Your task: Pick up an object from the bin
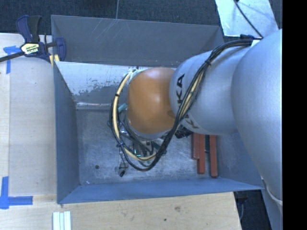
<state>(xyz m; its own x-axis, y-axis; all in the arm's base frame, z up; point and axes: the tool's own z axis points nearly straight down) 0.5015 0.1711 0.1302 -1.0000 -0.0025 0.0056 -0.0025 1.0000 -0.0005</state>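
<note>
Camera view, from above: a grey metal bin (144, 191) with a scuffed, mostly bare floor. A thick silver robot arm (225, 95) reaches in from the right. Its wrist is capped by a rounded orange cover (148, 104) and ringed by looping cables (115, 110). Below the cover, the claw (123, 166) sits low over the floor, left of middle. Whether it is released or clenched cannot be told, and nothing is seen in its grasp. Two reddish-brown bars (205, 155) lie side by side near the right wall, well apart from the claw. The pick appears not yet made; grasping and lifting remain.
</note>
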